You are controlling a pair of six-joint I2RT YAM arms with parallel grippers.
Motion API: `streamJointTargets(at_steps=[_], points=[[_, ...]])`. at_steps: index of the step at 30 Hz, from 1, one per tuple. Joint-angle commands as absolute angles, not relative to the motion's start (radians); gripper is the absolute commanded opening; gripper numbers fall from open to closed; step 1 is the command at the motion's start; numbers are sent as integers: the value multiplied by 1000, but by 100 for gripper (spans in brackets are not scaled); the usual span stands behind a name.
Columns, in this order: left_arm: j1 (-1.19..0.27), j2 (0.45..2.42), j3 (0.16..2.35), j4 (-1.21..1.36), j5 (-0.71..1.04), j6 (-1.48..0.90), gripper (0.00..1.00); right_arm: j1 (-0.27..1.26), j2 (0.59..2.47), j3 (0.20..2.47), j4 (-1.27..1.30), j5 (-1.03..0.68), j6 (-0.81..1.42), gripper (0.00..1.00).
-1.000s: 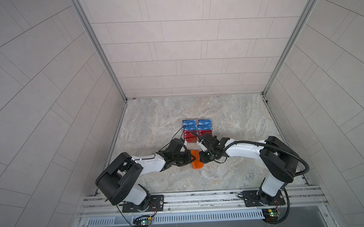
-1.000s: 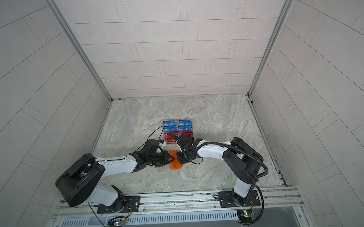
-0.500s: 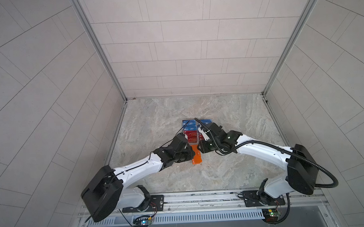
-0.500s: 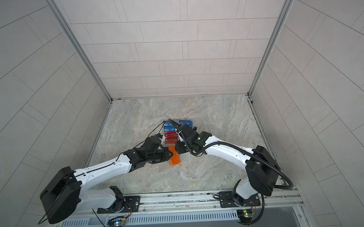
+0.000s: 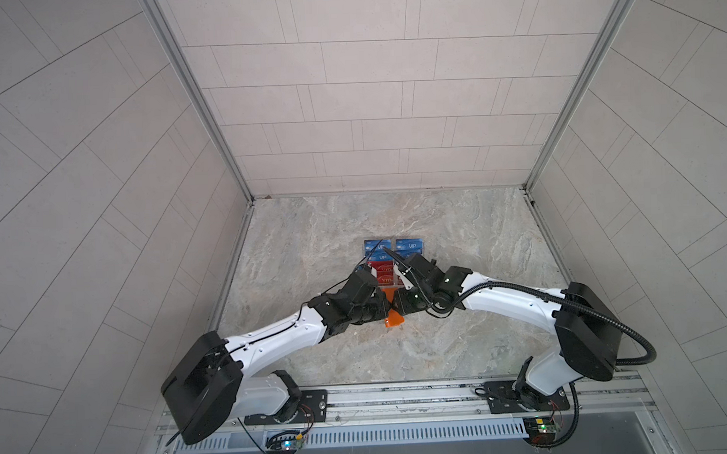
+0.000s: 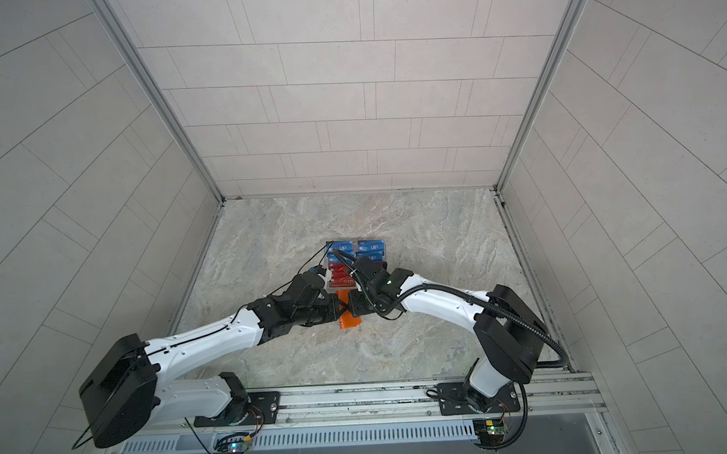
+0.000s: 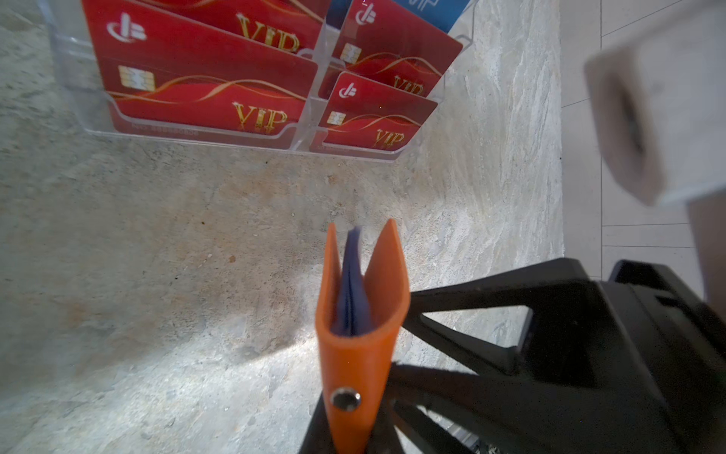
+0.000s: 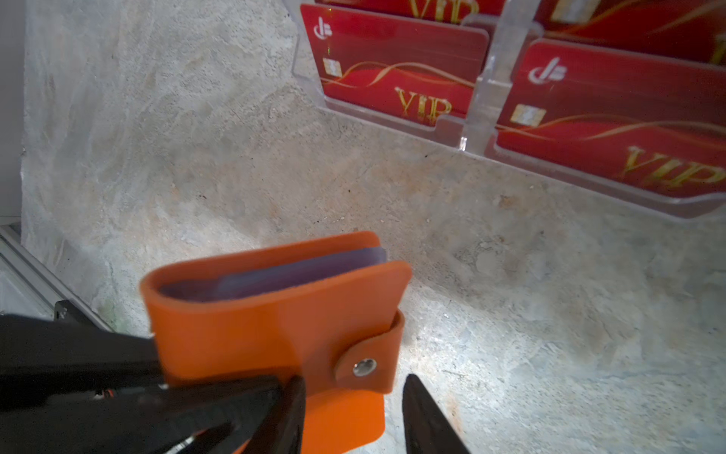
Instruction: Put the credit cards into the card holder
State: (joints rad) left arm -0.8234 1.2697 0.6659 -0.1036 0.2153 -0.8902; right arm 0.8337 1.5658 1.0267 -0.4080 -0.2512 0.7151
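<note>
The orange card holder (image 5: 394,319) (image 6: 348,320) stands on edge just in front of the card stand. My left gripper (image 7: 353,428) is shut on it near the snap button, and its covers splay apart over bluish inner sleeves. My right gripper (image 8: 353,383) is open, with its jaws on either side of the holder's snap tab (image 8: 365,365) and not pressing it. The card holder (image 8: 255,326) fills the near part of the right wrist view. Red credit cards (image 7: 204,102) (image 8: 393,70) and blue credit cards (image 5: 377,247) sit in the stand.
The clear acrylic tiered stand (image 5: 392,260) (image 8: 475,102) holds the cards in two columns right behind both grippers. Marble floor (image 5: 457,233) spreads around it, bounded by tiled walls and a metal rail (image 5: 401,397) at the front.
The right gripper's jaws have opened. Both arms still reach out to the middle, and the card holder has stayed at about the same spot in front of the stand.
</note>
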Motion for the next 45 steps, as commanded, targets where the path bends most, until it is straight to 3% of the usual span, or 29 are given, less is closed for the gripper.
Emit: streamJointTargets(at_steps=[1,15,18,26,29,45], points=[[-834,1250,705,-60,239,-859,6,847,1584,1012,-388,-200,730,42],[-846,1259,732,-77,256,-828,7,881,1600,1030,-446,-23,698,28],[-846,1262,731,-84,254,-829,7,881,1608,1032,-446,-21,695,17],[-847,1263,721,-77,265,-825,8,873,1612,1003,-343,-116,710,16],[-846,1261,716,-77,266,-825,8,871,1603,989,-322,-136,715,0],[-761,1210,649,-41,353,-848,7,744,1470,871,-351,-221,630,0]])
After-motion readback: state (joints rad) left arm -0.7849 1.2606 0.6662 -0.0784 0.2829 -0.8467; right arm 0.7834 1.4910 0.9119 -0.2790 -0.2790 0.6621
